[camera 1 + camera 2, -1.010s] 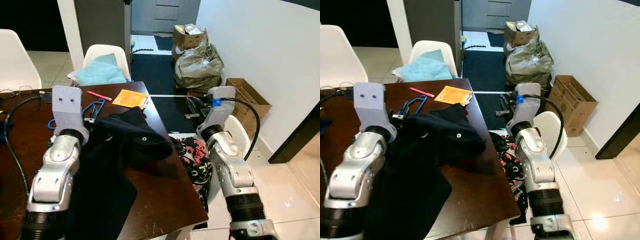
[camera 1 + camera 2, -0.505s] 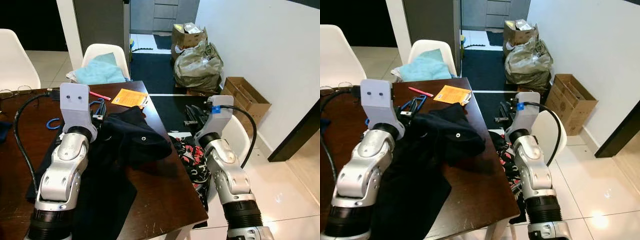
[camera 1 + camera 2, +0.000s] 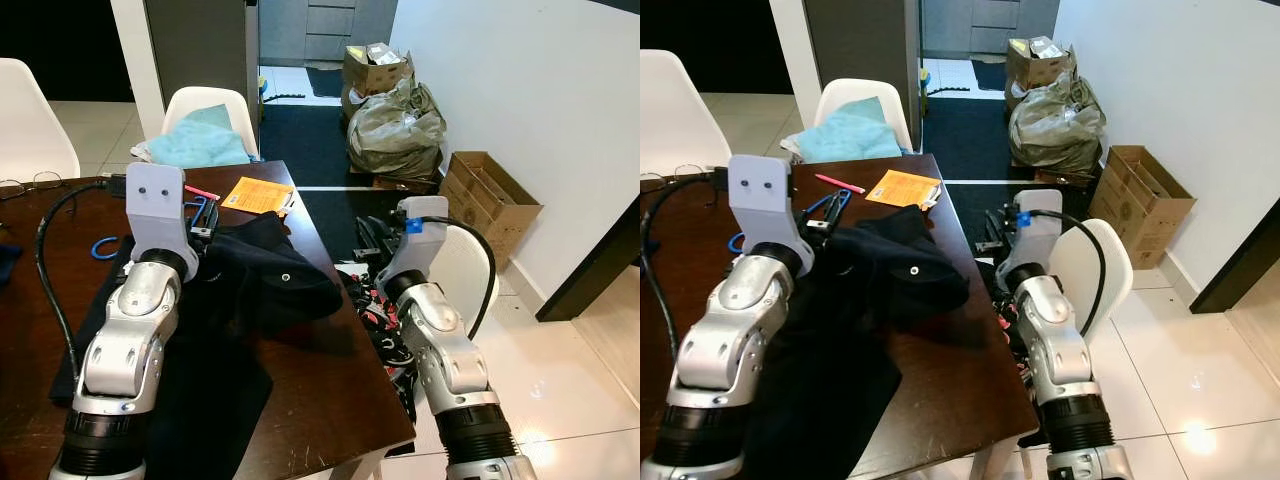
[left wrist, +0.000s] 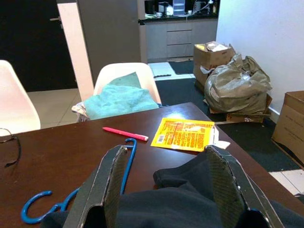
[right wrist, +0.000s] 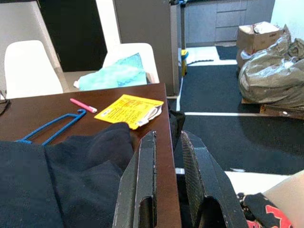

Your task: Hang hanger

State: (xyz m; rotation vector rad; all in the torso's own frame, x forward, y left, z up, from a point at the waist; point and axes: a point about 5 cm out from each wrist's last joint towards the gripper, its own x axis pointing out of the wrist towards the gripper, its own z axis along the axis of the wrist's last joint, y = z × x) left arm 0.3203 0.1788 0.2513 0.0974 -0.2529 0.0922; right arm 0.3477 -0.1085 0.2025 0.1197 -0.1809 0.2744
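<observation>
The blue hanger [image 4: 71, 199] lies flat on the dark wooden table [image 3: 330, 390], partly tucked under the black garment [image 3: 255, 285] that is spread across the tabletop; from my left wrist view I can see its hook end curling free on the bare wood and one of its straight sides running up toward the pink pen [image 4: 125, 134]. My left gripper [image 4: 164, 190] hovers above the garment's far edge with its two fingers spread wide apart, nothing between them, and the hanger sits just ahead of it and off toward the left finger [image 4: 107, 183], near but not touching as far as I can tell. In the head view the left arm reaches over the garment, with its wrist block standing close beside the hanger's exposed triangle [image 3: 197, 212]. My right gripper [image 5: 168, 142] is held off the table's right edge, fingers close together with only a narrow gap and holding nothing; from there the hanger [image 5: 52, 126] is well apart, across the garment on the far side of the table. A yellow leaflet [image 3: 258, 195] rests beyond the garment near the table's far corner, just right of the pen. A white chair [image 3: 205, 105] with a teal cloth [image 3: 200, 145] on it stands behind the table. Another white chair [image 3: 465, 275] stands just beside my right arm, with a red-and-black patterned cloth [image 3: 375, 310] near it.
</observation>
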